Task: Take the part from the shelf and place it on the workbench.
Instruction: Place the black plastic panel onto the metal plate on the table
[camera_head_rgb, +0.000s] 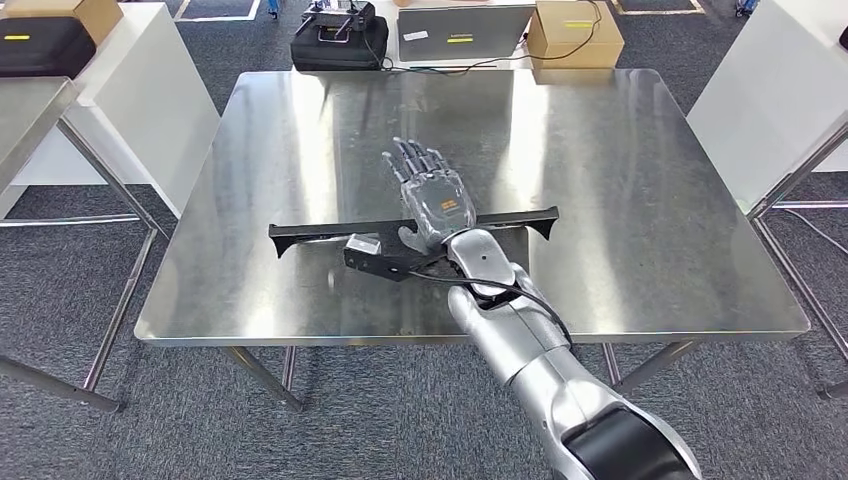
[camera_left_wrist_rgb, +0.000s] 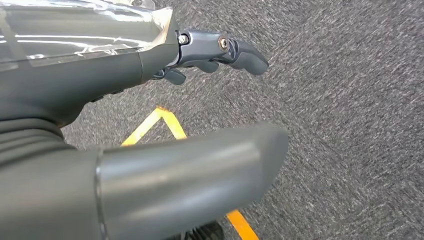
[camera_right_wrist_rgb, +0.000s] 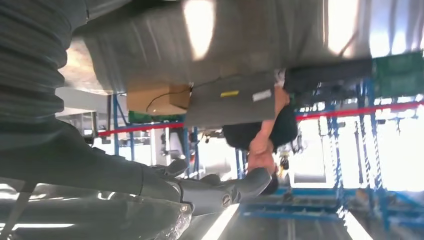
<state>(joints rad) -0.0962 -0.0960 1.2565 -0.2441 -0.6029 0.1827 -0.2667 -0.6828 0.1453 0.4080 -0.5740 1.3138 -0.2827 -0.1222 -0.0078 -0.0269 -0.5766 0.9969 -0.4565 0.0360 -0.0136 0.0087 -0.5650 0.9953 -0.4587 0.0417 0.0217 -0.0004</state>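
The long black part (camera_head_rgb: 400, 236) rests on the steel worktop (camera_head_rgb: 640, 210), its thin bar running crosswise near the front edge, with an upturned tip at each end and a chunky bracket section under its middle. The right hand (camera_head_rgb: 432, 190) lies over the middle of the part, palm down, fingers stretched forward and spread over the bare metal beyond the bar; they are not curled round anything, so the hand is open. Whether the palm actually touches the part cannot be told. In the right wrist view the same hand (camera_right_wrist_rgb: 200, 187) shows its fingers extended above the shiny surface, with a person (camera_right_wrist_rgb: 265, 135) visible beyond the far edge of the worktop.

The left hand (camera_left_wrist_rgb: 210, 52) hangs over grey carpet (camera_left_wrist_rgb: 350, 125) marked with yellow tape (camera_left_wrist_rgb: 155, 122); its fingers are apart and empty.

Beyond the far edge of the worktop stand a cardboard box (camera_head_rgb: 573, 35), a grey laptop (camera_head_rgb: 462, 35) and a black case (camera_head_rgb: 338, 38).
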